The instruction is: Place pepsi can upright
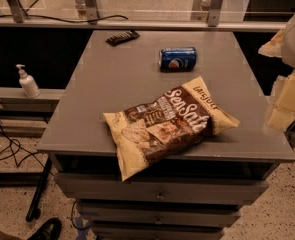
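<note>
The pepsi can (177, 59) is blue with a round logo and lies on its side on the far middle of the grey cabinet top (102, 99), its silver end facing left. My gripper (286, 96) shows as pale cream parts at the right edge of the view, beyond the cabinet's right side. It is well to the right of the can, apart from it, and holds nothing that I can see.
A brown-and-cream chip bag (169, 124) lies in front of the can and overhangs the cabinet's front edge. A dark snack bar (122, 37) lies at the far left. A white pump bottle (28, 82) stands on a ledge to the left. Drawers (159, 194) sit below.
</note>
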Available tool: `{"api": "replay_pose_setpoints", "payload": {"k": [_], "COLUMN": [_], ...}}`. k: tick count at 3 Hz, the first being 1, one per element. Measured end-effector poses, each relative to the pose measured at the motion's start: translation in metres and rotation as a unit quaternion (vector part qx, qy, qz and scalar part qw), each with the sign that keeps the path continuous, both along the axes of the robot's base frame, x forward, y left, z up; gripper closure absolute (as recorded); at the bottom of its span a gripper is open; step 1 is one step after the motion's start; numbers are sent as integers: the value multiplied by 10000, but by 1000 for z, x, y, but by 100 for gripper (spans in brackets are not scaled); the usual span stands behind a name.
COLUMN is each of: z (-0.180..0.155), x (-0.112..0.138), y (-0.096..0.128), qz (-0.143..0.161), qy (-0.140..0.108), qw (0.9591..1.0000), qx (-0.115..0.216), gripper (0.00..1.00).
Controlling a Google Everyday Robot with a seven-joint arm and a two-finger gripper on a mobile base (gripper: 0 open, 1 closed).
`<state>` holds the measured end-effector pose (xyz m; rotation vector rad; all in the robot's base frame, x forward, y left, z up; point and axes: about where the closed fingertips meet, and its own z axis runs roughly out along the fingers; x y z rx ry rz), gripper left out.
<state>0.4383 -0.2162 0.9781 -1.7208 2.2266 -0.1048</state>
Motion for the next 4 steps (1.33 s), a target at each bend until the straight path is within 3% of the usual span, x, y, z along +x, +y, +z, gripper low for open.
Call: {"api": "replay_pose_setpoints", "payload": {"k": [2, 3, 4], "z": [-1, -13, -19], "x": [7, 35, 76], "y": [7, 26, 42], "qz": [77, 242, 353], "qy": [-79, -209, -498], "qw": [9999, 9990, 9967], "qx": [113, 318, 543], "gripper": [0, 0, 0]}}
